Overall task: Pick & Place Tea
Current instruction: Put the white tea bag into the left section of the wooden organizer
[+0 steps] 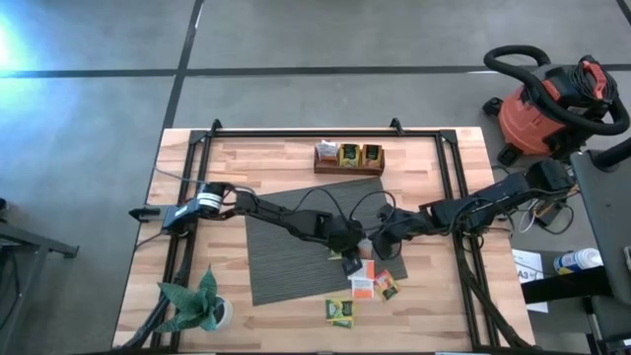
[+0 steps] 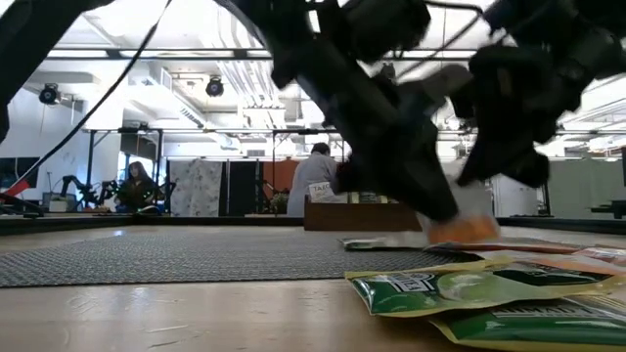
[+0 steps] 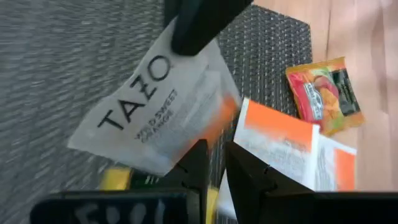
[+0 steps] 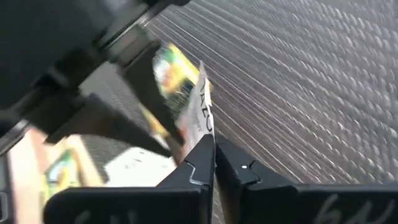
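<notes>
Reaching inward from both sides in the high view, the left gripper (image 1: 351, 258) and right gripper (image 1: 373, 245) met over the grey mat (image 1: 281, 261)'s corner, near loose tea packets (image 1: 365, 288). In the left wrist view, narrow fingers (image 3: 198, 167) were parted just off a white Tazo packet (image 3: 158, 106). In the right wrist view, closed fingers (image 4: 200, 163) gripped its edge.

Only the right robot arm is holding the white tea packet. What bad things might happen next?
1. Only the right gripper pinches the white Tazo packet above the grey mat. If it catches on the left gripper, it might tear.
2. If the right gripper lets go too early, the packet may drop.
3. The arms are close together over loose packets, so they might bump or scatter them.
</notes>
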